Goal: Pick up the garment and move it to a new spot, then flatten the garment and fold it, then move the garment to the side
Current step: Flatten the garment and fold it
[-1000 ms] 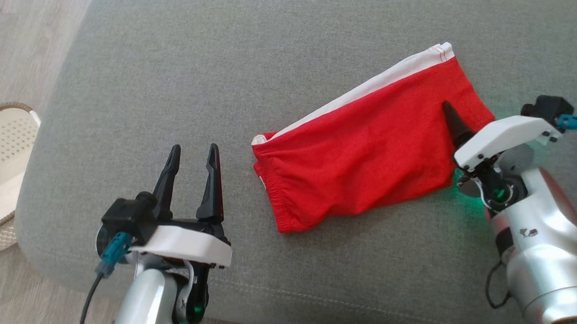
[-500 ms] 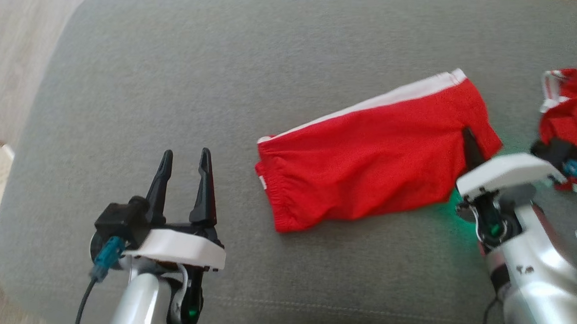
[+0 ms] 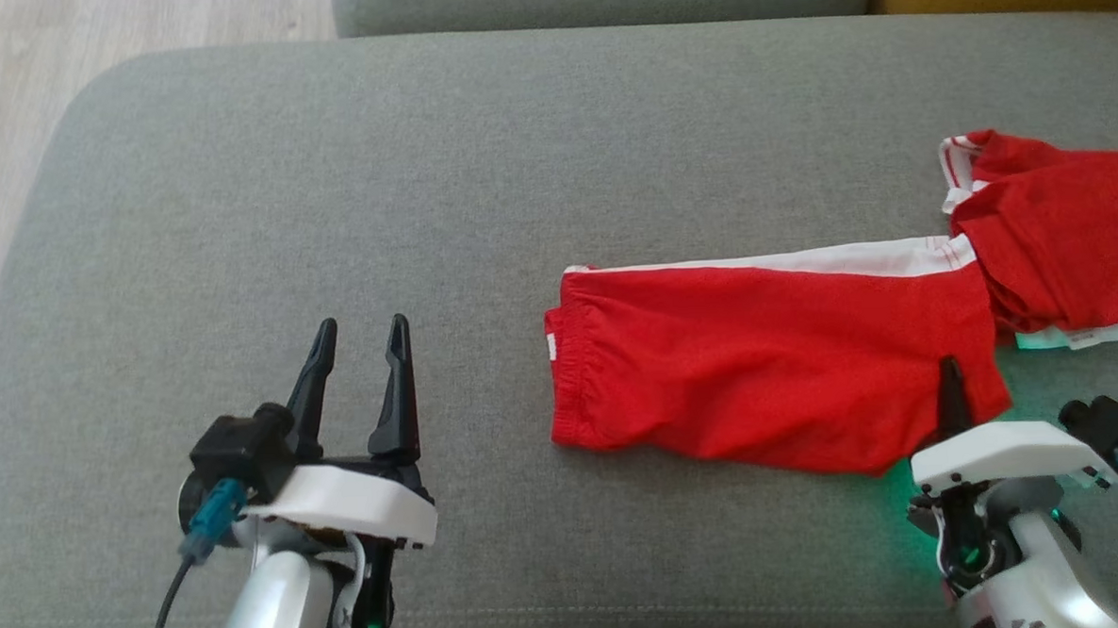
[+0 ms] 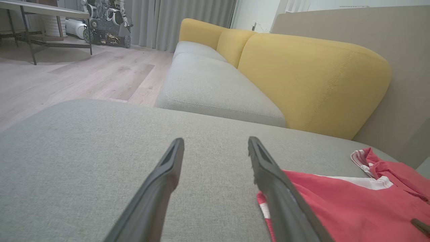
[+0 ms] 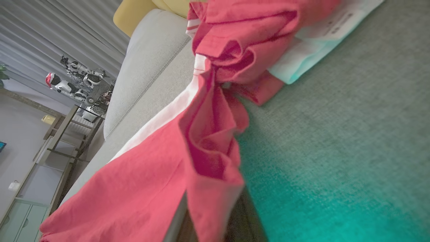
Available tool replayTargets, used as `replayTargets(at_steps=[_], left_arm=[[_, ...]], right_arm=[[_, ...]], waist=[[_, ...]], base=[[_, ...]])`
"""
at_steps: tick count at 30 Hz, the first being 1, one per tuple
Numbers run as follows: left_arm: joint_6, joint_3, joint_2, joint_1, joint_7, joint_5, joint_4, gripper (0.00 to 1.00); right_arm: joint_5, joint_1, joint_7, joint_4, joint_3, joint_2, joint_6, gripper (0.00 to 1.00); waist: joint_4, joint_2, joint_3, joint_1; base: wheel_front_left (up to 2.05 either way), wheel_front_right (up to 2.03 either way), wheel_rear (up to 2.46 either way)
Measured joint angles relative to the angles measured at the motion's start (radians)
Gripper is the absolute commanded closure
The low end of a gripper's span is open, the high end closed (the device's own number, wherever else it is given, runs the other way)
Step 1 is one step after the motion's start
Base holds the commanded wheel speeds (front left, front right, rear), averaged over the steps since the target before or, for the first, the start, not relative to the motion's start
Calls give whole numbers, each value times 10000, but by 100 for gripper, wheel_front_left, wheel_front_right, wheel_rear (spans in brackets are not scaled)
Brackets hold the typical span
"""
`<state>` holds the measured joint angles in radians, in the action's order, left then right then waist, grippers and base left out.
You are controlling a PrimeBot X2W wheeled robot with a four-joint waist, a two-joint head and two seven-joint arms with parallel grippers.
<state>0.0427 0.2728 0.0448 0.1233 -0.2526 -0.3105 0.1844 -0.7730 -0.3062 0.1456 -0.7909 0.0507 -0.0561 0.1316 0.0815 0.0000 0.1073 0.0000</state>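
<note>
Grey sofa cushion (image 3: 326,173), yellow backrest (image 4: 312,80), wood floor (image 4: 84,74), right tool (image 3: 949,377) pinching red garment (image 3: 760,371), left tool (image 3: 361,324) spread

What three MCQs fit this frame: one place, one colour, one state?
1. Where does the crumpled red garment lie in the head view?
A. At the right end of the folded red fabric shorts with a white side stripe
B. At their left end
C. On the floor

2. What colour is the fabric sofa cushion beneath them?
A. Yellow
B. Grey
C. Blue

3. What is the right hand doing?
A. Open above the cushion
B. Shut on the shorts' lower right corner
C. Holding a basket

Answers: 1 A, it bunches against the stripe's right end; 2 B, grey weave surrounds both; 3 B, its finger pins that corner.
</note>
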Motion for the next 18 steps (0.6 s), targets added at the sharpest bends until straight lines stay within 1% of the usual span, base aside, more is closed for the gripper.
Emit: replayTargets(at_steps=[10,15,18], left_arm=[[-77,59,2,-246,0,0,134,0],[-73,58,6,-389,0,-2,125,0],[-71,73,4,-419,0,-4,125,0]], right_arm=[[332,-435,293,-165,-451,10,0,100],[974,-659,481,19,-575,8,0,100],[1143,-696,487,320,-857,8,0,100]], waist=[[81,0,-411,0],[245,0,-554,0],[344,0,-627,0]], base=[[0,0,0],[0,0,0],[0,0,0]])
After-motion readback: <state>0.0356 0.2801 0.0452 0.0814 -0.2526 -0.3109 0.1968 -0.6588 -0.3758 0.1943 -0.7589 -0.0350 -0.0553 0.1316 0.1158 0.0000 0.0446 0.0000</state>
